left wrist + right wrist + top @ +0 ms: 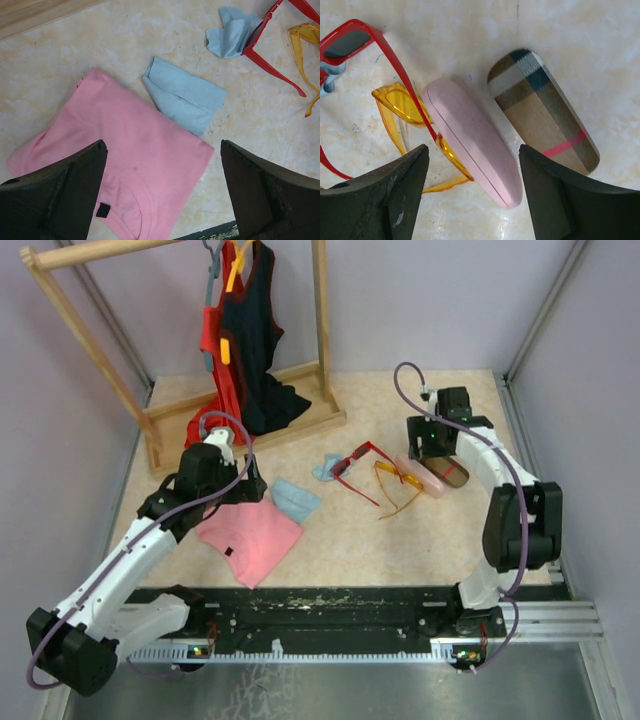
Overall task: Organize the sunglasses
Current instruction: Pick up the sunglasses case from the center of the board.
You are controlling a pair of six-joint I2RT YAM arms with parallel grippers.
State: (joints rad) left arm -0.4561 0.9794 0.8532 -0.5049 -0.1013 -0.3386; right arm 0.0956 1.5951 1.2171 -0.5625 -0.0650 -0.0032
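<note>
Right pincer (472, 165) just beside sunglasses (395, 102)

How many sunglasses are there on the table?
2. The red sunglasses lie mid-table, next to a small light blue cloth. The orange-yellow sunglasses lie just right of them, touching the pink case. More could hide inside the cases.

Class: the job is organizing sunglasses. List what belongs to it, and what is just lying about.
Job: red sunglasses, yellow sunglasses; probably the pink case and plaid case too.
Lying about: pink shirt, folded blue cloth, crumpled blue cloth, clothes rack.
</note>
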